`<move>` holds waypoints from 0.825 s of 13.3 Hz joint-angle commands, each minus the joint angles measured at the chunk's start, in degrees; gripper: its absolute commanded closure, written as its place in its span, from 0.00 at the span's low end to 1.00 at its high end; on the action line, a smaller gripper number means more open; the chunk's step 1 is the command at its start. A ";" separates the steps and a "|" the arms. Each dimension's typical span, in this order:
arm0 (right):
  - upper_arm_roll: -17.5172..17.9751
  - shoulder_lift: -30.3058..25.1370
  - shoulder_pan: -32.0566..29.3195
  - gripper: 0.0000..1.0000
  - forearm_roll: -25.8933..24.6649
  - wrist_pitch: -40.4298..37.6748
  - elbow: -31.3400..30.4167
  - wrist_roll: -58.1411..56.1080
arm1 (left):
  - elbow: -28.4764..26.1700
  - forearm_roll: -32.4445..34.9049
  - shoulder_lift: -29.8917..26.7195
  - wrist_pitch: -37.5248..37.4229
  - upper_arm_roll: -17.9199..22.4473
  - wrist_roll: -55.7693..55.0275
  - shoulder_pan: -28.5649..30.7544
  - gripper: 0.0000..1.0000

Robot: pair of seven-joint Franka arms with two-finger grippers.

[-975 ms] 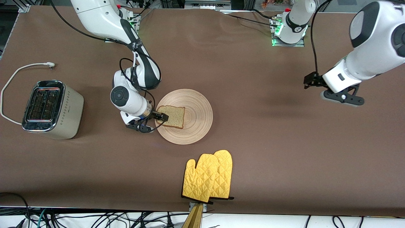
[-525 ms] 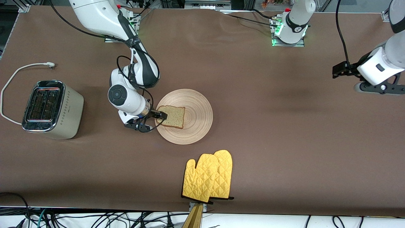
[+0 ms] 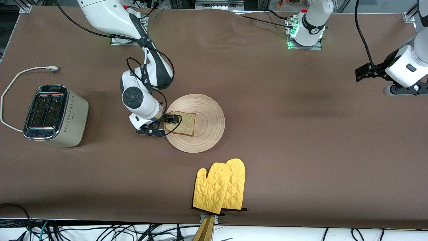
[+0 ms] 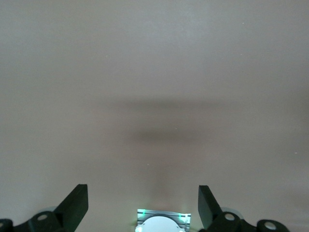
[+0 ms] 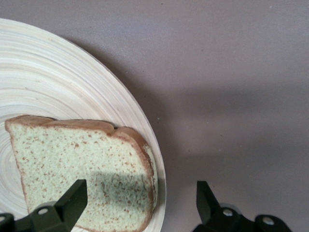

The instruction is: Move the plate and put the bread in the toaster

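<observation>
Brown table [image 3: 267, 134] fills the frame; centre-left, the bread [image 3: 182, 124] lies on the plate [image 3: 207, 110]. Right claw [image 3: 167, 124], spread, straddles its crust edge; left claw [image 3: 378, 78], spread, waits upper right over bare table.

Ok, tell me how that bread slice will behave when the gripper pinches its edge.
The bread slice looks thin and soft, so it will likely sag and dent. Lying flat on the wooden plate, it may slide. The right gripper hangs open at its edge.
</observation>
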 commanded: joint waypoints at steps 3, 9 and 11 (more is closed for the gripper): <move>-0.33 -1.25 0.42 0.07 -0.85 -1.19 -0.38 -1.23 | 0.65 -2.77 0.80 0.59 -0.34 -1.26 0.29 0.00; -0.33 -0.82 0.77 0.44 -0.85 -1.19 -0.38 -1.14 | 1.26 -4.88 0.81 0.41 -0.07 -1.26 0.29 0.00; -0.24 -0.64 0.77 0.67 -0.94 -1.19 -0.38 -1.14 | 1.27 -5.06 0.80 0.59 -0.07 -1.26 0.29 0.00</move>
